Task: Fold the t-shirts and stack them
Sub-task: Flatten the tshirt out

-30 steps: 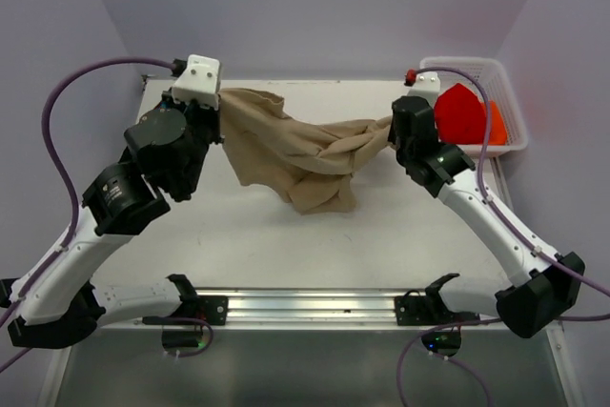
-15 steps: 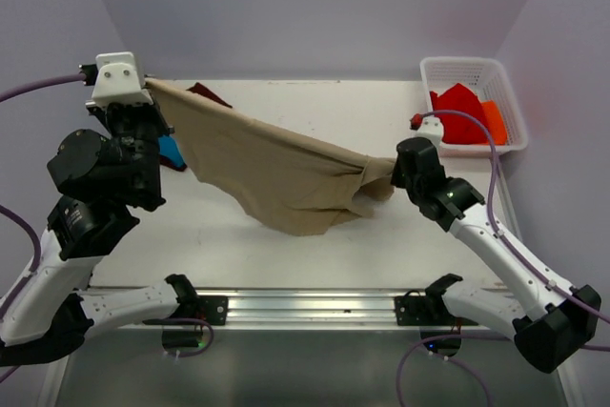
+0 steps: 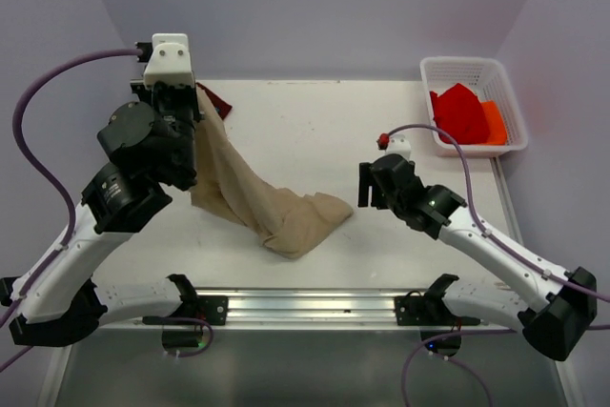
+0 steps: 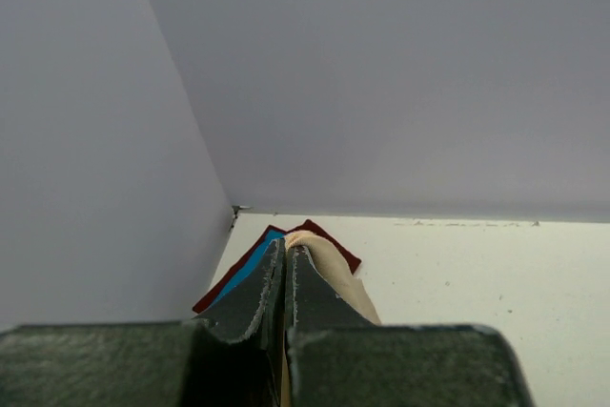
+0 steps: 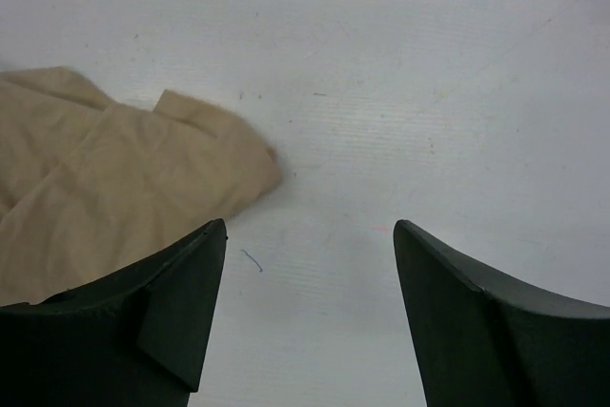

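1. Top external view: the soft tan cloth t-shirt (image 3: 253,193) is draped from the left gripper (image 3: 193,111) down onto the white surface (image 3: 315,131).
2. Its upper edge is clamped by that gripper.
3. The right gripper (image 5: 310,228) is held spread, empty, just beside the cloth.

I see a white plastic basket (image 3: 467,71) at the table's (image 3: 315,131) far right corner, holding a red cloth (image 3: 457,113) with an orange one (image 3: 495,123) against its right side.

Open table (image 3: 315,131) centre — tan t-shirt (image 3: 276,212) (perhaps heaped) left
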